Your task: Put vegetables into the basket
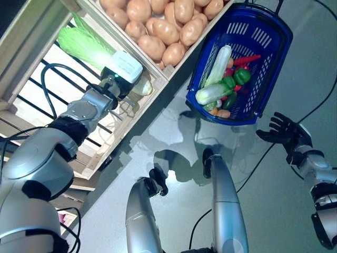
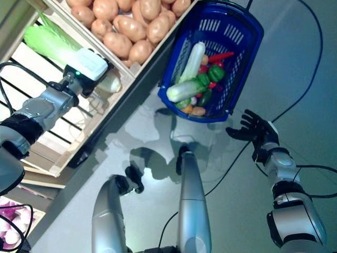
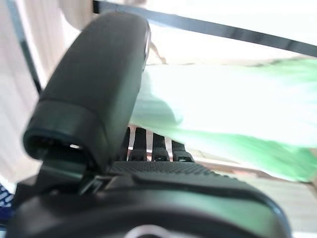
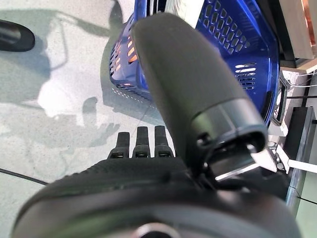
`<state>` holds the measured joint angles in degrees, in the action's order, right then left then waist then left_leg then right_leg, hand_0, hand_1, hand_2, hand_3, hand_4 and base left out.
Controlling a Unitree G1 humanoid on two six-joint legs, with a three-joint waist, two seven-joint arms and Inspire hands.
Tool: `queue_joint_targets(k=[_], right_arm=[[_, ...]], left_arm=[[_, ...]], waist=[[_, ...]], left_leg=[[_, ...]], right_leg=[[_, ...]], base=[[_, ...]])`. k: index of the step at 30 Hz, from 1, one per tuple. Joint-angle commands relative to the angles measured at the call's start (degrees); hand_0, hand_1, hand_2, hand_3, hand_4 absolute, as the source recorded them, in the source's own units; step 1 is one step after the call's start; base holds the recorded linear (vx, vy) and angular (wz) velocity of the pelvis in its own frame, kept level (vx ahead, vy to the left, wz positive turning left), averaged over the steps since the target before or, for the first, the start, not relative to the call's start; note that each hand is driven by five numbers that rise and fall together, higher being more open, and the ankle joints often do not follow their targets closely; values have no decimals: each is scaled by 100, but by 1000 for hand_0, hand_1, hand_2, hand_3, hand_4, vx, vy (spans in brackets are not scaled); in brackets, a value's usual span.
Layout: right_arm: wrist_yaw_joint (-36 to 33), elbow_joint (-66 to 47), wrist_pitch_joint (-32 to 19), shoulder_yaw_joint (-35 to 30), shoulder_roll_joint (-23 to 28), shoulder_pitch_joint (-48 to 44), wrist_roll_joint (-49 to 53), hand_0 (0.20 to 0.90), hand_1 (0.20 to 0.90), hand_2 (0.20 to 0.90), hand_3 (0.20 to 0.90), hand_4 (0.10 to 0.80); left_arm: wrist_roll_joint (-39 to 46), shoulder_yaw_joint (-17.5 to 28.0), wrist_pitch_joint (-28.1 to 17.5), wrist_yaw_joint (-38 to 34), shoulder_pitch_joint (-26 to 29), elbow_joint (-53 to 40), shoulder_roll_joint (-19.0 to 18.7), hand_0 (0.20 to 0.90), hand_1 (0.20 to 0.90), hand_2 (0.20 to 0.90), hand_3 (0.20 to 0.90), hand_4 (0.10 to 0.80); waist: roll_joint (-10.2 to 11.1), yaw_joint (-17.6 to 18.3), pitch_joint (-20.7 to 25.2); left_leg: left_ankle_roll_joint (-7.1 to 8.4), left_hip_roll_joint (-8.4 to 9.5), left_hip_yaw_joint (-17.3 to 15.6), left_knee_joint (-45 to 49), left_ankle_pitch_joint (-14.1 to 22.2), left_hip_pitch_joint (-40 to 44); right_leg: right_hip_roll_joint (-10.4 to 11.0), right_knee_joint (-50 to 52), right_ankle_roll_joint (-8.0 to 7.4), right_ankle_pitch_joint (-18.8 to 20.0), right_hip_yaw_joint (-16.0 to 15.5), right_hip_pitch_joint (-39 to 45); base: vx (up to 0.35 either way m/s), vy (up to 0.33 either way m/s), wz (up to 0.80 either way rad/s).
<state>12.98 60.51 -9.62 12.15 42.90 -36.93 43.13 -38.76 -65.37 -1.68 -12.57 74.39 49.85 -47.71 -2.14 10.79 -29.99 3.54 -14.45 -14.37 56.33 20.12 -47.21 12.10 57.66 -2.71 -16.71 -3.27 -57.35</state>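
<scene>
the left hand (image 3: 99, 94) reaches the cabbage (image 1: 84, 45), its grip hidden. the cabbage looks big, light, leafy; grab its thick white end. the right hand (image 1: 284, 132) is open.

The basket (image 1: 274, 39) is deep blue with slotted walls. In it lie a pale green-white cabbage (image 1: 213, 94), green peppers (image 1: 241, 76) and a red chilli (image 1: 246, 59). The potatoes (image 1: 158, 29) are tan; the crate (image 1: 158, 68) pale wood; the floor (image 1: 174, 132) grey.

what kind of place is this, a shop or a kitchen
Most likely a mock grocery produce stand: a wooden crate heaped with potatoes, a napa cabbage in the slatted bin beside it, and a blue shopping basket on the floor.
</scene>
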Motion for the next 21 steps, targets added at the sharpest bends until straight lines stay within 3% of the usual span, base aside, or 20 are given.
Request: queue_joint_targets(k=[1, 8, 19, 20, 21], right_arm=[[225, 45, -646, 46, 632, -305, 275, 900, 900, 900, 900, 800], [247, -277, -700, 56, 723, -408, 498, 900, 900, 900, 900, 800], [463, -713, -855, 136, 819, -593, 759, 900, 900, 900, 900, 800], [463, -770, -847, 134, 824, -616, 786, 900, 900, 900, 900, 800], [465, -811, -838, 136, 832, -651, 815, 900, 900, 900, 900, 800]], left_arm=[[-269, -28, 253, 88, 1035, -67, -216, 900, 900, 900, 900, 800], [-51, -31, 761, 426, 1220, 129, -160, 900, 900, 900, 900, 800], [217, 245, 826, 283, 1260, 735, -176, 900, 900, 900, 900, 800], [267, 265, 859, 361, 1253, 762, -182, 764, 764, 764, 764, 709], [355, 278, 844, 412, 1261, 809, -202, 509, 509, 509, 509, 540]], waist=[[-108, 179, 19], [-104, 206, 19], [-85, 195, 19], [-87, 195, 19], [-91, 194, 19]], left_leg=[[-110, -27, 73, -133, -140, -421], [-178, -32, 81, 237, 0, -889], [-268, -64, 147, 821, 211, -1370], [-271, -71, 148, 860, 228, -1387], [-274, -76, 151, 896, 245, -1405]], right_leg=[[151, -443, -191, 490, 40, 247], [149, -149, -165, 455, 88, -261], [162, 387, -72, 284, 89, -741], [165, 420, -67, 267, 93, -761], [164, 464, -56, 243, 96, -782]], base=[[-77, 33, 3], [-51, 23, 1], [-27, 11, 3], [0, 0, 0], [0, 0, 0]])
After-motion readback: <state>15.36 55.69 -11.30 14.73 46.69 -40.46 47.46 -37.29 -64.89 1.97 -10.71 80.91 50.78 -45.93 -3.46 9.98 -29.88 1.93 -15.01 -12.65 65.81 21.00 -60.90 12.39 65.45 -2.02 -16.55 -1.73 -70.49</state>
